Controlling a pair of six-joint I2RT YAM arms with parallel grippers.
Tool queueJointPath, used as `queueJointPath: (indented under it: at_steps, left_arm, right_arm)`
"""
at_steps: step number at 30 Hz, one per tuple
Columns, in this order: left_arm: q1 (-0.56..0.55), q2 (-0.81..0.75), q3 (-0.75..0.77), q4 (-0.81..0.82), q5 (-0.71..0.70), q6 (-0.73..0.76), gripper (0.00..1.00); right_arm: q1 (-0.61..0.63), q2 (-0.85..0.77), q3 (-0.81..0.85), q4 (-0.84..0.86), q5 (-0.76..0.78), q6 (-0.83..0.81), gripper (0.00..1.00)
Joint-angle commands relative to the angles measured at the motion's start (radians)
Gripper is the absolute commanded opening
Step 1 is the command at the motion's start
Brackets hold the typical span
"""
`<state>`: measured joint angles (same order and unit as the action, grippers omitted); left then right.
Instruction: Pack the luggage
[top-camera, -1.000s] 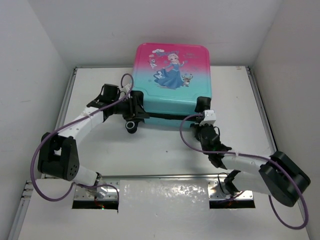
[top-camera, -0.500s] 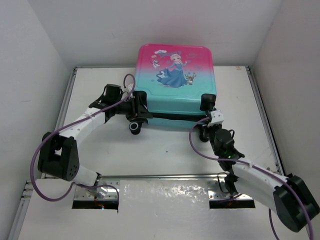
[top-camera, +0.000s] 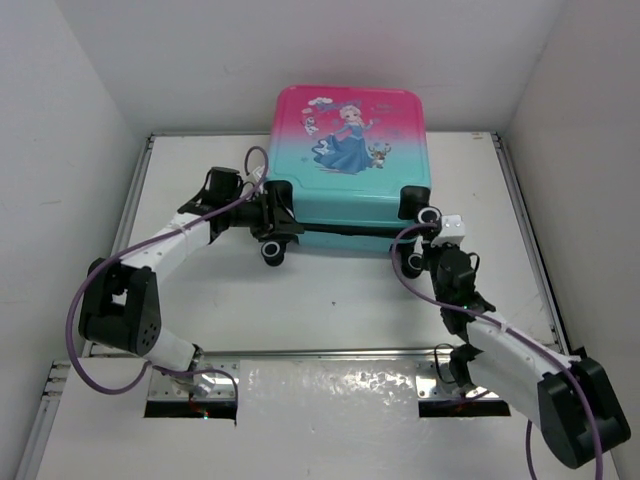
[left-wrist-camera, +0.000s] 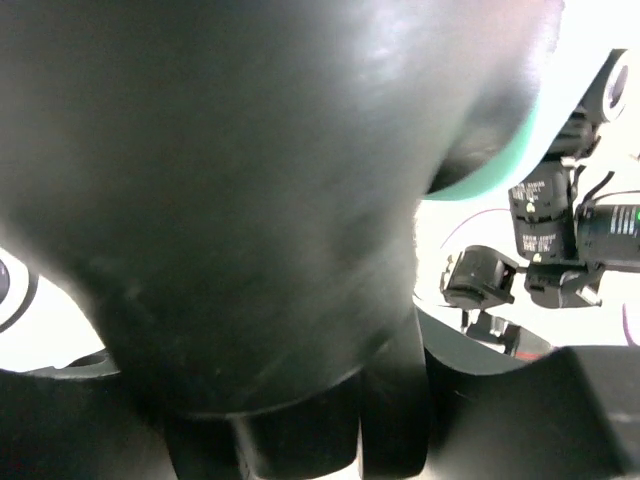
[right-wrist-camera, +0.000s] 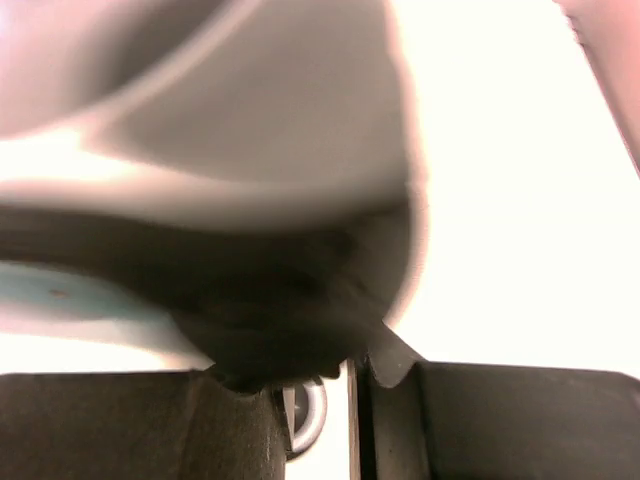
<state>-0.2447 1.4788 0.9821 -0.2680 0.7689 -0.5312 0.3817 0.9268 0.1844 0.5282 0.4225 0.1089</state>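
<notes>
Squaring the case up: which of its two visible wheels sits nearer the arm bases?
The right wheel, at the case's near-right corner; the left wheel sits farther back.

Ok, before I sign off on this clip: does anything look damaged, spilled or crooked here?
Nothing stands out. The luggage is shut and intact, sitting roughly square at the back of the table. The left tool and right tool are both at its wheeled near edge.

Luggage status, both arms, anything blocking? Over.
Left fingers at luggage near-left wheel, right fingers at near-right wheel; grips unclear. Luggage closed, print up. No obstruction seen.
</notes>
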Motion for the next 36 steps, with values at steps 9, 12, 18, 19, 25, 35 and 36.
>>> queueJointPath:
  at_steps: [9,12,18,19,25,35,36]
  left_arm:
    - [0.119,0.008,0.027,0.055,-0.149,0.051,0.0]
    - [0.119,0.009,0.027,0.053,-0.149,0.054,0.0]
    - [0.12,0.008,0.033,0.053,-0.138,0.06,0.0]
    - [0.12,0.011,0.041,0.047,-0.134,0.068,0.0]
    - [0.12,0.023,0.063,0.018,-0.114,0.096,0.0]
    - [0.119,0.023,0.073,0.001,-0.111,0.12,0.0]
    - [0.117,0.023,0.073,0.0,-0.112,0.123,0.0]
  right_arm:
    - [-0.28,0.052,-0.109,0.254,0.236,0.192,0.0]
    - [-0.323,0.153,-0.063,0.338,0.082,0.193,0.0]
    - [-0.337,0.204,0.058,0.216,-0.422,0.221,0.0]
    - [-0.336,0.196,0.069,0.137,-0.492,0.21,0.15]
    - [-0.331,0.148,0.085,-0.077,-0.65,0.124,0.59]
    - [-0.273,0.271,0.133,0.029,-0.76,0.06,0.56]
    - [-0.261,0.289,0.154,0.029,-0.761,0.057,0.56]
